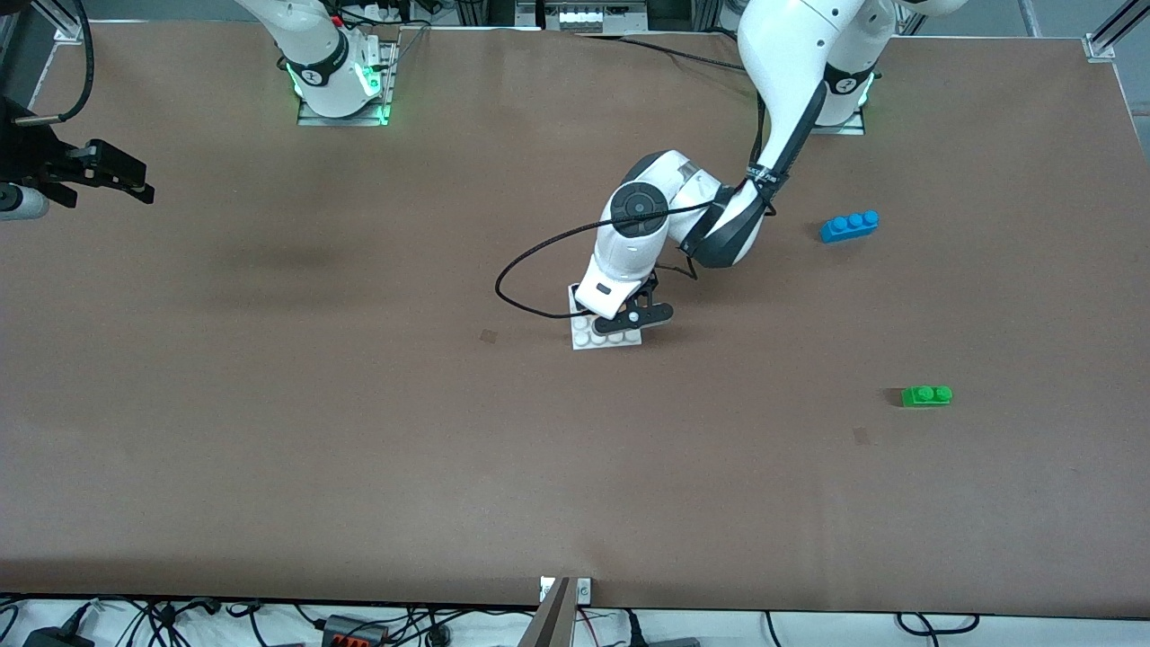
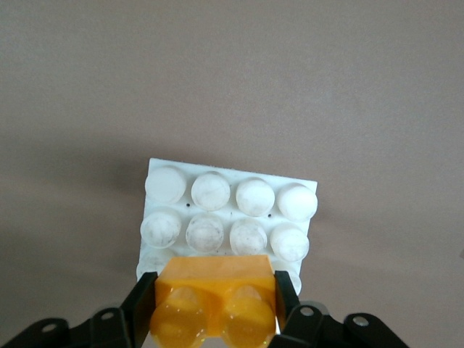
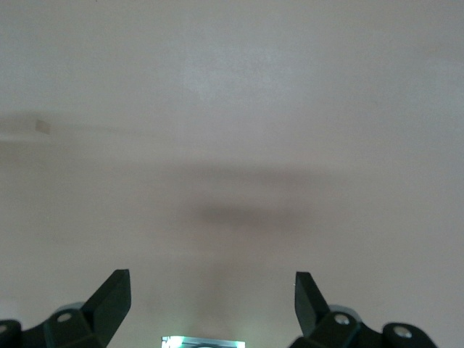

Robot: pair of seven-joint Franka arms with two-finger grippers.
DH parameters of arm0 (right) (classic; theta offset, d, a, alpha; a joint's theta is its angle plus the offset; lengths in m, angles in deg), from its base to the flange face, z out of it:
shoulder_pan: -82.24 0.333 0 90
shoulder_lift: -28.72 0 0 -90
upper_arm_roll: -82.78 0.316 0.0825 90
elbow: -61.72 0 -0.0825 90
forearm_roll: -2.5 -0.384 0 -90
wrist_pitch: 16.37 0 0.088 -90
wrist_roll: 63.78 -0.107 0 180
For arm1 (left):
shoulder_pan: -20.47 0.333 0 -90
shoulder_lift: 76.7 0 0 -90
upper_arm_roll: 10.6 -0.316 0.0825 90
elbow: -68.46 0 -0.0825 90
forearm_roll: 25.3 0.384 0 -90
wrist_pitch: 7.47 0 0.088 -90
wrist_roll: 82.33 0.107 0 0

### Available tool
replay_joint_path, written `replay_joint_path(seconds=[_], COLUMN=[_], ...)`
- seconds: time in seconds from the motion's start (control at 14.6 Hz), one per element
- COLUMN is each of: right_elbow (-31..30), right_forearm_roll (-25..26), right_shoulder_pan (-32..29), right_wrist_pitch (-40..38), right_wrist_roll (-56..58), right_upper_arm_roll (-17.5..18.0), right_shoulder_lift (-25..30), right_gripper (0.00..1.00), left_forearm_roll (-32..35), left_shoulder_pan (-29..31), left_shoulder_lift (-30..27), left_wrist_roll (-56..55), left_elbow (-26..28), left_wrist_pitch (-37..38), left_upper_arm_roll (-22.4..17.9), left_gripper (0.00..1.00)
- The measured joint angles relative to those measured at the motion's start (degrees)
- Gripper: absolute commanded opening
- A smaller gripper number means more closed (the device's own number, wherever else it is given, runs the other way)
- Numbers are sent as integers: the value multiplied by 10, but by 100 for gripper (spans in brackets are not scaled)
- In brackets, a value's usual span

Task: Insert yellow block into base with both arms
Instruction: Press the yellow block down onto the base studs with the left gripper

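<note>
The white studded base (image 1: 584,338) lies flat near the middle of the table. My left gripper (image 1: 631,320) hangs low over it and hides most of it in the front view. In the left wrist view that gripper (image 2: 215,284) is shut on the yellow block (image 2: 214,297), one black finger on each short end. The block covers the row of studs at one edge of the base (image 2: 230,209); whether it touches them I cannot tell. My right gripper (image 1: 126,180) waits at the right arm's end of the table, open (image 3: 212,286), with only bare table beneath it.
A blue three-stud brick (image 1: 849,226) and a green two-stud brick (image 1: 926,395) lie toward the left arm's end of the table, the green one nearer the front camera. A black cable (image 1: 521,280) loops from the left wrist just above the table beside the base.
</note>
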Motion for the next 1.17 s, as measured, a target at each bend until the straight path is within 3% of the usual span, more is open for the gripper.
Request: replay_joint_path(seconds=[1.17], right_elbow=[0], right_forearm_roll=[0], right_shoulder_pan=[0], right_wrist_pitch=[0], right_wrist_roll=[0], right_upper_arm_roll=[-1], right_shoulder_lift=[0], right_gripper=[100], left_forearm_roll=[41], left_shoulder_pan=[-13], left_shoulder_lift=[9], left_wrist_roll=[-2], left_elbow=[17], left_wrist_pitch=[-26], left_upper_arm_roll=[0], left_gripper=[48])
